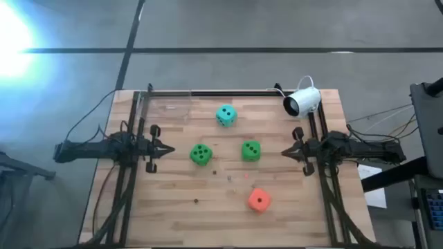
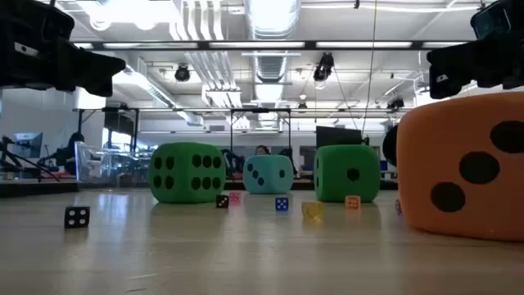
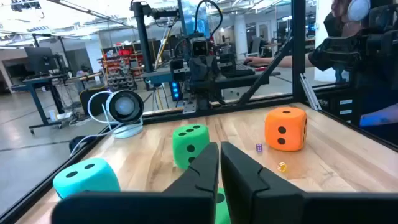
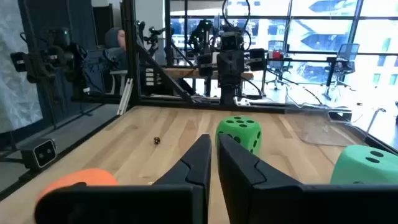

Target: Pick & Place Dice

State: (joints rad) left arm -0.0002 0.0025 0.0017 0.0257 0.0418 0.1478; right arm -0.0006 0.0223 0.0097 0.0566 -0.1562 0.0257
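Observation:
Four dice rest on their bottom faces on the wooden table [image 1: 173,207]: a teal die [image 1: 225,115] toward the far edge, two green dice [image 1: 201,154] [image 1: 251,151] in the middle, and an orange-red die [image 1: 259,200] nearer the front. My left gripper [image 1: 169,149] hovers shut at the table's left, pointing level at the nearer green die [image 3: 189,143]. My right gripper [image 1: 285,152] hovers shut at the right, pointing level at the other green die [image 4: 239,132]. Neither gripper touches a die.
A white camera [image 1: 302,102] stands at the far right corner, and a clear plastic container [image 1: 169,104] at the far left. Several tiny dice [image 2: 77,216] lie scattered between the big ones. Black frame rails [image 1: 131,173] run along both sides. People sit beyond the table.

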